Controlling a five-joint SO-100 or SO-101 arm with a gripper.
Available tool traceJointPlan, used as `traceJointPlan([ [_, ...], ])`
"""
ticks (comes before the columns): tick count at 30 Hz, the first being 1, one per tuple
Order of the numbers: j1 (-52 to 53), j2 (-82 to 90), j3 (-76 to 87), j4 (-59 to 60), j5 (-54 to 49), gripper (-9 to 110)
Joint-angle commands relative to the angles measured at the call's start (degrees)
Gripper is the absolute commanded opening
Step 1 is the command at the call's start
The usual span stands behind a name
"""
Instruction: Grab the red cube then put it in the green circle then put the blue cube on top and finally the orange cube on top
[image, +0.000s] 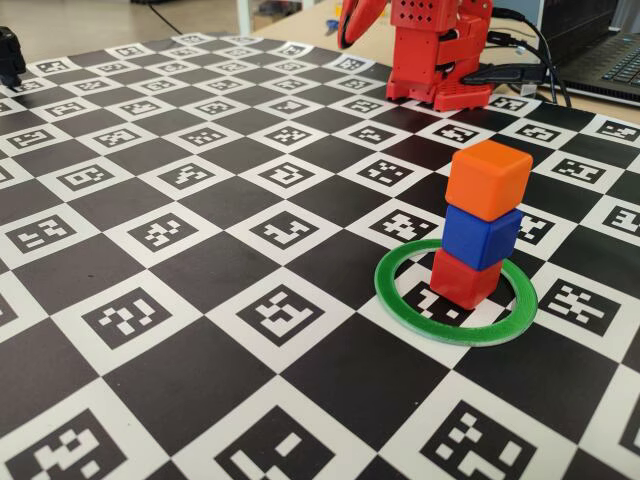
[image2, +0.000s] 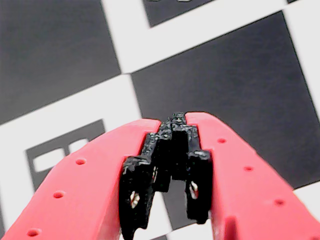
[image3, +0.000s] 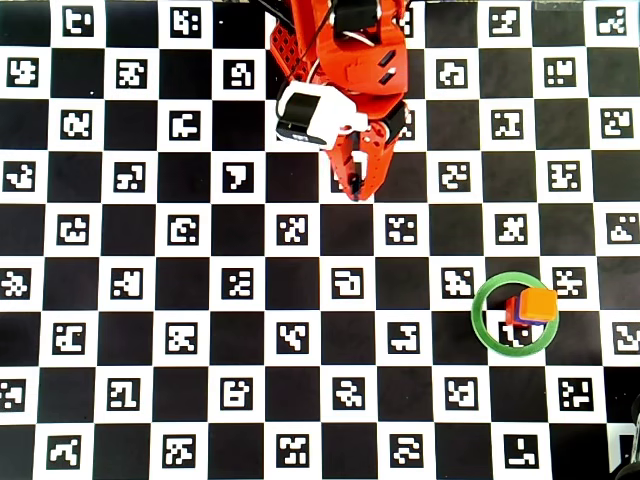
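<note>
Checkerboard desk (image: 200, 380): red cube (image: 465, 278) inside green circle (image: 455, 293), blue cube (image: 482, 235), orange cube (image: 487, 180) stacked above. End effector (image2: 176, 125) clenched, empty, well apart. Risk: offset stack topples if desk jolted.

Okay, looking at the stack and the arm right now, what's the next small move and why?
Probably none beyond staying parked. The orange cube sits on the blue cube, which sits on the red cube inside the green circle, so the stack looks finished. The gripper is near the base, well away from it, jaws closed and empty in the wrist view.
</note>
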Motion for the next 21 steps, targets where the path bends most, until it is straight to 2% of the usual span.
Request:
traceJointPlan([
  [1,1.8,3.5,2.3,-1.8,-2.1,-5],
  [5,2.9,11.9,9.2,-1.3,-3.7,-5],
  [11,3.5,12.0,13.9,1.4,-6.0,-5],
  [14,3.8,11.9,17.4,3.0,-11.4,-5],
  [18,3.5,12.0,17.4,7.2,-12.1,-5],
  [21,2.4,12.0,17.4,11.4,-18.0,-5],
])
